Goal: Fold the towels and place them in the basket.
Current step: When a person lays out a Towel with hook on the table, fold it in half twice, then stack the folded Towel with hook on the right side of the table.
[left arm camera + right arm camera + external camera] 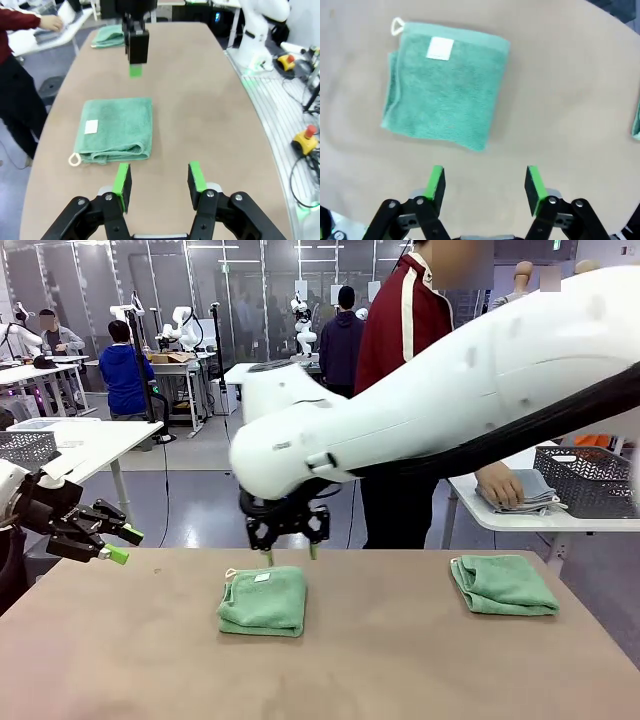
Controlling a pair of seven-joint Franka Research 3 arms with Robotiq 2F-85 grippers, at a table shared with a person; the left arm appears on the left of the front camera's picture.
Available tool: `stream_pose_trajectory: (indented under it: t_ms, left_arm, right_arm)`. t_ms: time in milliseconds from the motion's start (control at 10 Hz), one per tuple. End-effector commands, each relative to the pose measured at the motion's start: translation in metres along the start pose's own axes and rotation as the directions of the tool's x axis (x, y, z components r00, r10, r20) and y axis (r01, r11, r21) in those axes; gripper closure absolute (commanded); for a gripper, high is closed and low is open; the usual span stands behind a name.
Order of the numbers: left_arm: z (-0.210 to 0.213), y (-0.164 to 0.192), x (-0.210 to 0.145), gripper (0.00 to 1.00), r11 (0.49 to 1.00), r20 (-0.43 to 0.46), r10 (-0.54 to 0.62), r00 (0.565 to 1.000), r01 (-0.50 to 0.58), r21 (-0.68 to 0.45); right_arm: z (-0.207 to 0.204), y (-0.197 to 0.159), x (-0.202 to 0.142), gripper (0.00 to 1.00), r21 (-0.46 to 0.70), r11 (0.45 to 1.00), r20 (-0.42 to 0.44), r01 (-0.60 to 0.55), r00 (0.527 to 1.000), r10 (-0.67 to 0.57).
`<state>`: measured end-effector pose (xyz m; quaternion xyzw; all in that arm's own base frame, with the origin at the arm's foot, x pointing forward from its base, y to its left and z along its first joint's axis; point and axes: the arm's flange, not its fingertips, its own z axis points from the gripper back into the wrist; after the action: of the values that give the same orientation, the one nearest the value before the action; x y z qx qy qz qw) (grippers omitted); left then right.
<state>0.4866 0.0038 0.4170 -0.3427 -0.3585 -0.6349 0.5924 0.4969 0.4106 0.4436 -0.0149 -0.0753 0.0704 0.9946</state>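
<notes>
Towels sit folded on my brown counter (400, 660): one mint-green square (263, 600) lies near the middle, with its white label and small loop at the far-left corner as I see it from the front, and a second folded towel (503, 585) lies well apart toward my right side. My right tool (290, 552) hangs well above the counter near the middle towel, reaching in across the centre; in the right wrist view its green pads (436, 181) stand spread with bare counter between them, gripping nothing, the towel just beyond the fingertips. My left tool (118, 543) hovers off the counter's left edge, its jaws parted and empty; in the left wrist view the same towel lies ahead of its fingers (122, 182). Behind, a person (405, 390) rests a hand (498, 483) on folded cloth on a white side table, beside a dark grey lattice basket (588, 480).
</notes>
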Motion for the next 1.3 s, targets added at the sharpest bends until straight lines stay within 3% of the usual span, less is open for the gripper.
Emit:
stream_pose_trajectory:
  t_ms: [0, 200, 300, 1200]
  left_arm:
    - [0.001, -0.003, 0.002, 0.41, 1.0, 0.006, -0.003, 1.0, 0.003, 0.002]
    - [0.001, -0.003, 0.002, 0.41, 1.0, 0.006, -0.003, 1.0, 0.003, 0.002]
    - [0.001, -0.003, 0.002, 0.41, 1.0, 0.006, -0.003, 1.0, 0.003, 0.002]
    - [0.001, -0.003, 0.002, 0.41, 1.0, 0.006, -0.003, 1.0, 0.003, 0.002]
  right_arm:
    - [-0.004, -0.024, -0.024, 0.2, 0.073, 0.997, 0.043, 0.029, 0.999, -0.032]
    - [0.0, -0.039, -0.02, 0.2, 0.126, 0.99, 0.014, 0.065, 0.998, -0.067]
    - [0.005, -0.025, -0.01, 0.2, 0.04, 0.998, 0.032, 0.038, 0.999, -0.039]
    - [0.005, -0.025, -0.01, 0.2, 0.04, 0.998, 0.032, 0.038, 0.999, -0.039]
